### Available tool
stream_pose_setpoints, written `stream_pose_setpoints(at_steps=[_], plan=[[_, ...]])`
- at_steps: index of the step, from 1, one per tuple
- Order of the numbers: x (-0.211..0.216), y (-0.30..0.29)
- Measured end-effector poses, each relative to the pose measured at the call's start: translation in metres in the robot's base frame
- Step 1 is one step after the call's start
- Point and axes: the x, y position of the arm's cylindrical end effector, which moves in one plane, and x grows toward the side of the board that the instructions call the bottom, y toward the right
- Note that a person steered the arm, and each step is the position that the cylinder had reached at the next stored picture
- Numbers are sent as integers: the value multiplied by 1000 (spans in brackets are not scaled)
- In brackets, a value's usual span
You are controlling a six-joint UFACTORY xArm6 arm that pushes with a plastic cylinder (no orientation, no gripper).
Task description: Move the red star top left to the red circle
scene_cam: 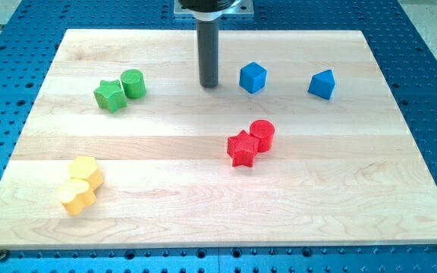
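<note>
The red star [242, 149] lies near the board's middle, touching the red circle [262, 134], which sits just to its upper right. My tip [209, 84] stands on the board near the view's top, well above and left of both red blocks and touching neither. A blue cube [253, 77] is just right of the tip.
A blue block [322, 84] sits at the upper right. A green star [110, 96] and a green cylinder [133, 83] touch at the upper left. Two yellow blocks [81, 186] sit together at the lower left. The wooden board [355, 212] rests on a blue perforated table.
</note>
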Motion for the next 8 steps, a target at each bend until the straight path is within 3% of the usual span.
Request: stream_pose_setpoints(at_steps=[2, 3, 5, 6, 7, 8], plan=[[8, 75], [13, 55], [133, -28], [199, -3], [188, 55], [151, 39]])
